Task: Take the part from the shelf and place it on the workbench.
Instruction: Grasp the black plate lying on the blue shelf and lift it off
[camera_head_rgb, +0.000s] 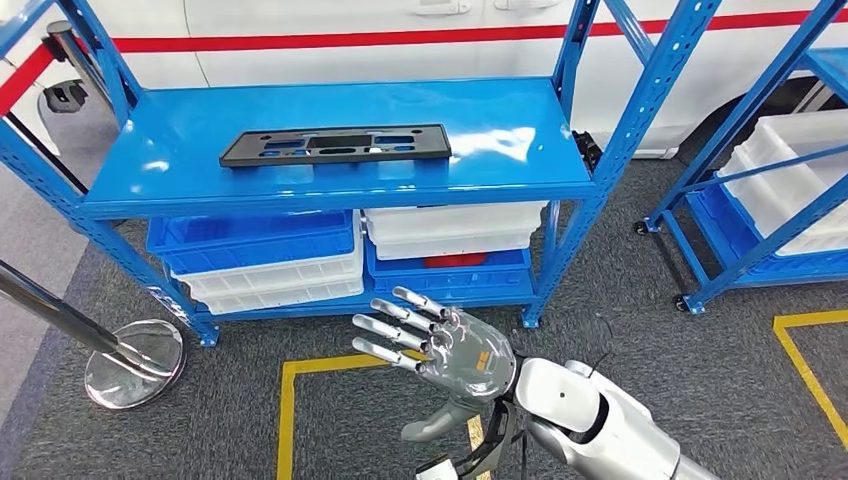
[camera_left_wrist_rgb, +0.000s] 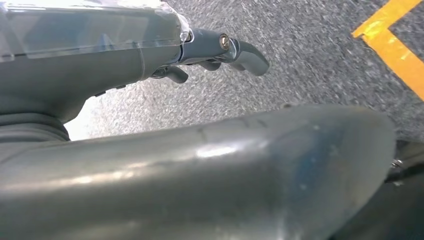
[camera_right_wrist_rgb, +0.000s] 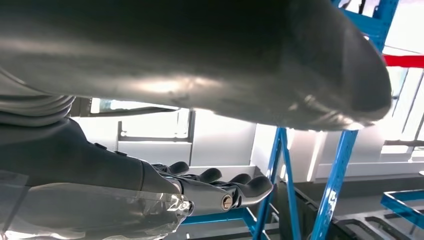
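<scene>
Right hand (camera_head_rgb: 455, 350) fingers spread, empty; black part (camera_head_rgb: 335, 145) on shelf (camera_head_rgb: 500, 175), well beyond fingertips.

Silver right hand (camera_head_rgb: 462, 352), segmented metallic fingers (camera_head_rgb: 392, 331), glossy white-silver forearm

Part (camera_head_rgb: 335, 145): we see flat black.
Shelf (camera_head_rgb: 500, 120): we see glossy blue.
Bins (camera_head_rgb: 270, 275): we see blue and white stacked.
Floor (camera_head_rgb: 700, 370): we see speckled grey, yellow lines.
Right hand (camera_head_rgb: 455, 350): we see silver.

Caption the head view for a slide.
Right hand open and raised before the blue shelf, where the black part lies flat on the top level.
</scene>
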